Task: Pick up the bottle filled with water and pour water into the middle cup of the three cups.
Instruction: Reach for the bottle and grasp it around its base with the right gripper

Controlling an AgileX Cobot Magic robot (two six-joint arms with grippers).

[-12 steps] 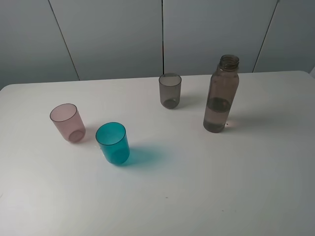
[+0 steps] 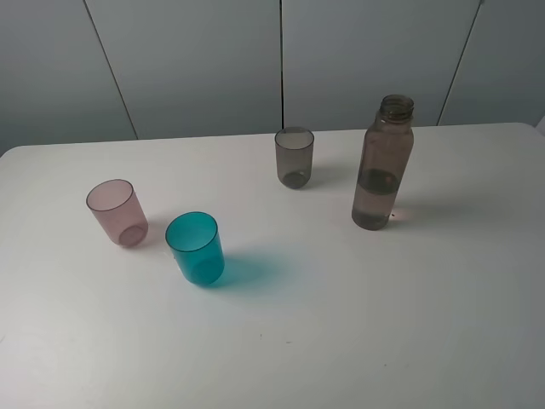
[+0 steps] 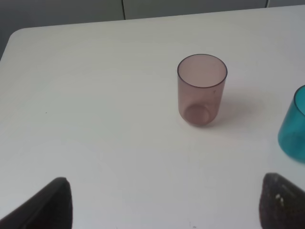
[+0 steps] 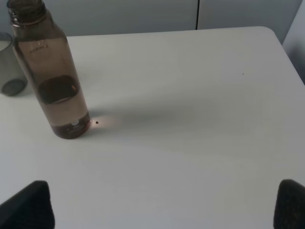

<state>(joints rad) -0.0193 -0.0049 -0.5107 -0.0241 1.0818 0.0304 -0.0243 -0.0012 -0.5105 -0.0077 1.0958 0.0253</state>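
The bottle [image 2: 383,166] stands upright on the right part of the table [image 2: 341,341], well apart from the teal middle cup [image 2: 195,249], and nothing holds it, so I judge the task is at its first step. The right gripper [image 4: 159,205] and the left gripper [image 3: 165,204] are both spread wide; the next move calls for the right one to reach the bottle and close around its body. No label can be read, only a faint mark near its shoulder.

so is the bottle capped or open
Open: the bottle stands upright with a bare threaded neck and no cap on it. The water line sits about halfway up.
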